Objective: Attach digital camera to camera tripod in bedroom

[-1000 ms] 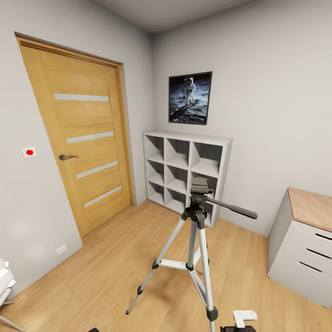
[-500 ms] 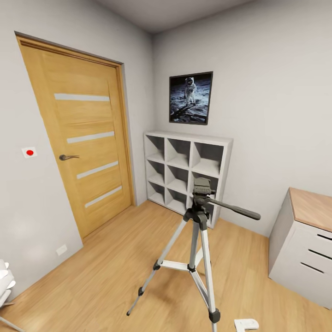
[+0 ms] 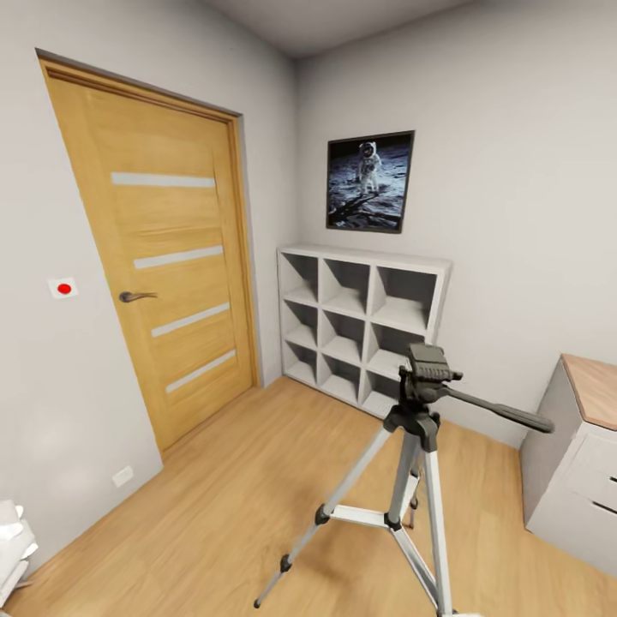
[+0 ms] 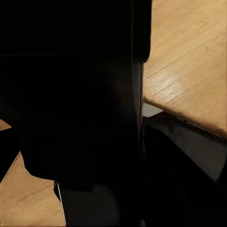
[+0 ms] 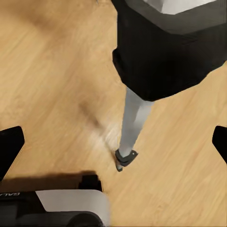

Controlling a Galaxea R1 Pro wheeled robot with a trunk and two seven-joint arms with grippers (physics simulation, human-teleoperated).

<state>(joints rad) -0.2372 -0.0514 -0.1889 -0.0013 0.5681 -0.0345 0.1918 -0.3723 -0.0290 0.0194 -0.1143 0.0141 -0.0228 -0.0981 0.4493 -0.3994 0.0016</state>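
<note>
Your tripod (image 3: 411, 480) stands light and tippy on the floor (image 3: 223, 497), head bare; steady it by the column; claw states cannot be told

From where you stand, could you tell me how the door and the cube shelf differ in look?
The door is warm orange-brown wood; the cube shelf is white. The door reaches far taller than the shelf, which ends below the astronaut poster. The door is a flat closed panel with pale horizontal strips and a handle; the shelf is a grid of open compartments. Both stand at the wood floor, against grey walls.
</note>
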